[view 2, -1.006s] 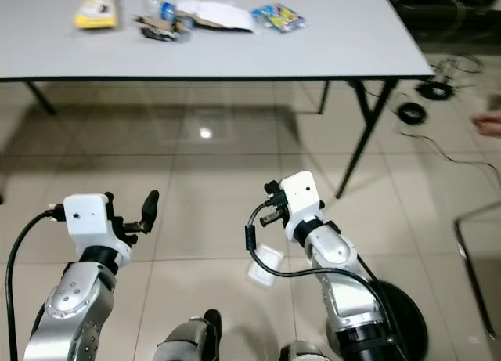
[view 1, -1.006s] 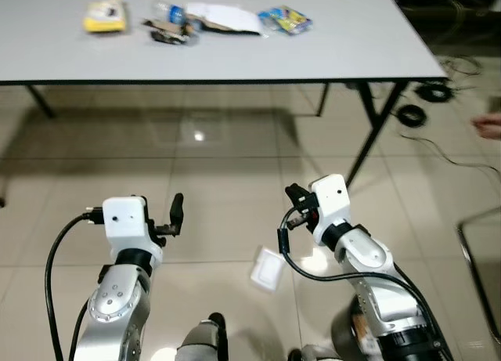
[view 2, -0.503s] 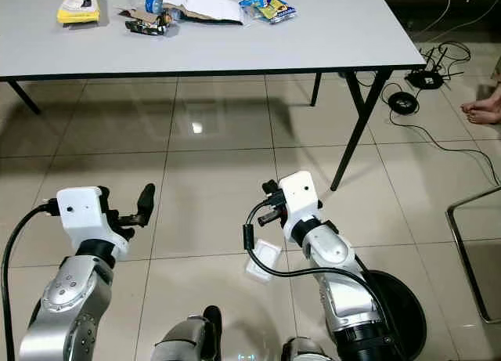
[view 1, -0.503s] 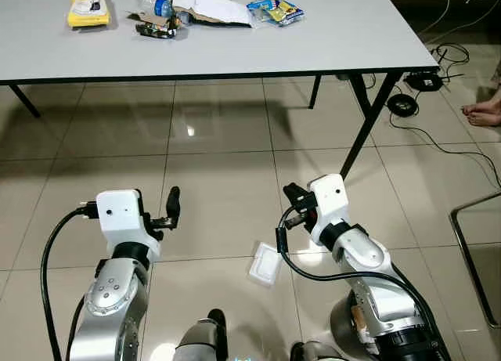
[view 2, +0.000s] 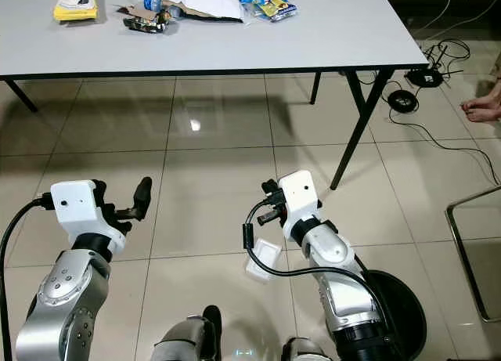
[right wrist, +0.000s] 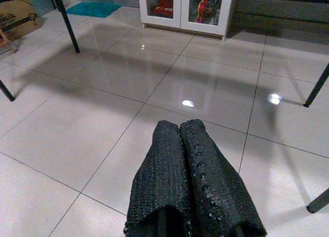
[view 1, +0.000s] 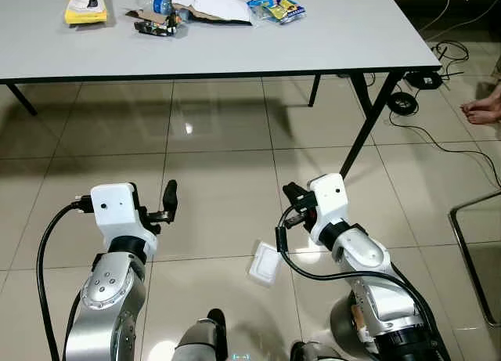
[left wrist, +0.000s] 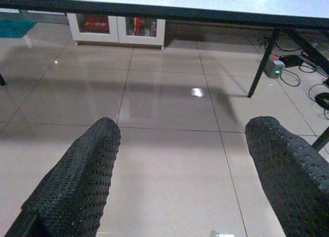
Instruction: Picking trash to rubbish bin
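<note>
Jaws differ: the left gripper point(left wrist: 180, 180) holds its two black fingers wide apart over bare tile, while the right gripper point(right wrist: 193, 165) has its fingers pressed together, clamped on nothing. Nearest, a small white flat wrapper, possibly a packet, point(view 1: 266, 265) lies on the beige tiled floor point(view 1: 219, 142) just below and beside the right gripper, so that arm is nearer. Farther ahead, the grey table point(view 1: 344, 40) carries more litter: a yellow packet point(view 1: 86, 6), a crushed clear plastic bottle point(view 1: 156, 2), white paper point(view 1: 215, 7) and a blue snack wrapper point(view 1: 275, 7).
</note>
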{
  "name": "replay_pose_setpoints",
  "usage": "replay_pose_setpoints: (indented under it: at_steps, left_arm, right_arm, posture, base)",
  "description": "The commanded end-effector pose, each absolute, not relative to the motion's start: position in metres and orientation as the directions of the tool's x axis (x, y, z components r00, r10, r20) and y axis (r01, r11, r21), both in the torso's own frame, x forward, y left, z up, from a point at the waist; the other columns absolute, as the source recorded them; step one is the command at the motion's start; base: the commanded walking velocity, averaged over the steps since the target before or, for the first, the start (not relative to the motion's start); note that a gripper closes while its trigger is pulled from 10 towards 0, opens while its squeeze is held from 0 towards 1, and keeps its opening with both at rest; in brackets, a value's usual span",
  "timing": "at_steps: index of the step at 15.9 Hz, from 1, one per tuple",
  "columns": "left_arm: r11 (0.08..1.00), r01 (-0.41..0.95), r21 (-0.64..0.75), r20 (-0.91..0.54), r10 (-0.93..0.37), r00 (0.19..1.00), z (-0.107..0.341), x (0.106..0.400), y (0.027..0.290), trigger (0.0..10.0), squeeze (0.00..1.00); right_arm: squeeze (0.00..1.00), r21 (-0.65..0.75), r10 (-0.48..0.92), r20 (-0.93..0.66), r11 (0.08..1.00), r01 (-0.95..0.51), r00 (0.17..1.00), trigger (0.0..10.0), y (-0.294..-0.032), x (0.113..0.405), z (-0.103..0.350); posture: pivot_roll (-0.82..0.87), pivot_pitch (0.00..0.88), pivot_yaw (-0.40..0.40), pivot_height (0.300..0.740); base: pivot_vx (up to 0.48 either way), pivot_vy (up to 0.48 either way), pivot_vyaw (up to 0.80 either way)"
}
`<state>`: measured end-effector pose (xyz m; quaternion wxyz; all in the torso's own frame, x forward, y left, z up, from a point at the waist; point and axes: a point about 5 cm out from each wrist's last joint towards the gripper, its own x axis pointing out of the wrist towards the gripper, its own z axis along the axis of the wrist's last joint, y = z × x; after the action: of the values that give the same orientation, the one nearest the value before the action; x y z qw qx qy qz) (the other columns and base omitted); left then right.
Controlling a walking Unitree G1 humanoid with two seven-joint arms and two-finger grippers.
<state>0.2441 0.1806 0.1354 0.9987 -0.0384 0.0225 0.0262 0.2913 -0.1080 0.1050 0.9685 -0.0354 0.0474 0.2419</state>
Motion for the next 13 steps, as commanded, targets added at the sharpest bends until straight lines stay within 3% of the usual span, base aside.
replay_pose_setpoints:
  at_steps: [1, 13]
  left_arm:
    - [0.995, -0.048, -0.082, -0.051, 0.044, 0.998, 0.1362, 0.2419, 0.1812, 10.0, 0.0]
    - [0.995, -0.051, -0.083, -0.068, 0.046, 0.997, 0.1329, 0.2414, 0.1808, 10.0, 0.0]
  right_arm:
    - [0.0, -0.038, 0.462, -0.116, 0.883, -0.469, 0.879, 10.0, -0.1087, 0.2914, 0.1035]
    - [0.0, -0.04, 0.462, -0.121, 0.882, -0.47, 0.878, 10.0, -0.1101, 0.2909, 0.1031]
  posture:
    - [-0.05, 0.199, 0.004, 0.74]
    - [-0.05, 0.204, 0.0, 0.74]
  base:
    - [0.296, 0.0, 0.0]
    - [0.353, 0.0, 0.0]
